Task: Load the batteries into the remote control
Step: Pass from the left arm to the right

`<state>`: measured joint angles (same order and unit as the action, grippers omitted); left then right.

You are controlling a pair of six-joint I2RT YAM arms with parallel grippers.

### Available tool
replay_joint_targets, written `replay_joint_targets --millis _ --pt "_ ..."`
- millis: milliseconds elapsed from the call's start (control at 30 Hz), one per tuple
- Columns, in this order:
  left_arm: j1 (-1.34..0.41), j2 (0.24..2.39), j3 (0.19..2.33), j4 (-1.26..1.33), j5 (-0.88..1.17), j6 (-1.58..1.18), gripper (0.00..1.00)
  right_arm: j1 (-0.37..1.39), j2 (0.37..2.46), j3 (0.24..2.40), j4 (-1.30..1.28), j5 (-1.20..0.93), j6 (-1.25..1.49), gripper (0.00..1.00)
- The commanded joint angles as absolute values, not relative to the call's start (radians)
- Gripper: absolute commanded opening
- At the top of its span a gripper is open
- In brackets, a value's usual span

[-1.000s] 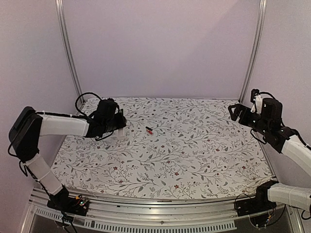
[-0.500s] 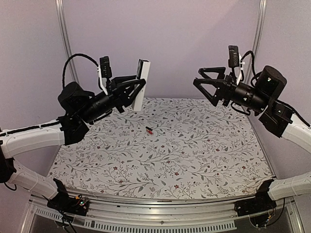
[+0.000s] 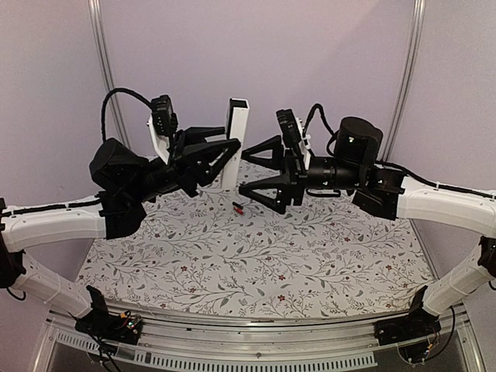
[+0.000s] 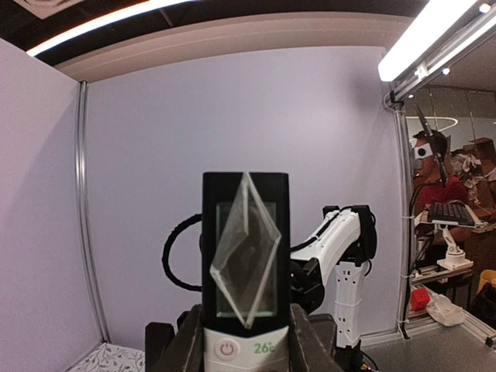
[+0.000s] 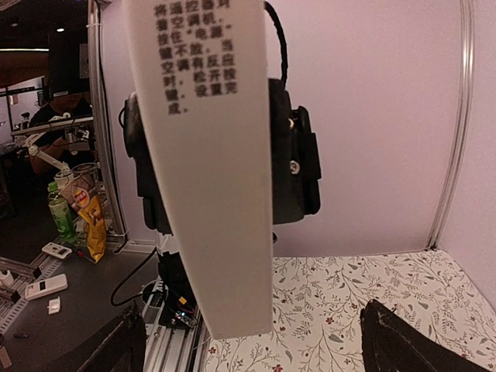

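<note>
My left gripper (image 3: 226, 153) is shut on the middle of the remote control (image 3: 235, 139) and holds it upright, high above the table. In the left wrist view the remote control (image 4: 246, 256) shows its dark screen and a round power button, with the left gripper (image 4: 246, 345) clamped on both sides. My right gripper (image 3: 262, 174) stands open, facing the remote from the right, close but not touching it. The right wrist view shows the remote control's (image 5: 208, 155) plain white back with printed text, above the right gripper (image 5: 256, 345). One of the batteries (image 3: 239, 208), black and red, lies on the floral cloth below.
The floral cloth (image 3: 310, 248) covers the table between pale walls with metal corner rails (image 3: 105, 70). The right arm's white links (image 3: 442, 203) reach in from the right. Beyond the cell's left side a cluttered bench (image 5: 54, 256) shows.
Both arms rose from low at the table's sides. The left lifted the remote upright into the air. The right swung in to the middle, jaws wide, facing the remote.
</note>
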<state>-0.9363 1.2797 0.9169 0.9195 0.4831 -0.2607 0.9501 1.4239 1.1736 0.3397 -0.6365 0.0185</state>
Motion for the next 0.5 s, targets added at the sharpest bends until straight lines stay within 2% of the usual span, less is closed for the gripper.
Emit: replay_joint_targets --millis 0,100,200,400,467 --pt "-0.954 1.313 0.917 1.003 0.504 -0.303 0.00 0.979 1.453 1.203 0.444 -0.693 -0.018 0.93" --pt "-0.960 1.324 0.924 1.002 0.505 -0.298 0.00 0.979 1.470 1.203 0.479 -0.696 -0.005 0.87" --pt "-0.962 1.331 0.925 0.999 0.497 -0.299 0.00 0.979 1.489 1.205 0.514 -0.701 0.043 0.74" --pt "-0.963 1.329 0.921 0.995 0.491 -0.295 0.00 0.980 1.512 1.204 0.538 -0.702 0.065 0.34" --pt "-0.963 1.327 0.915 0.992 0.479 -0.290 0.00 0.980 1.510 1.205 0.539 -0.703 0.067 0.17"
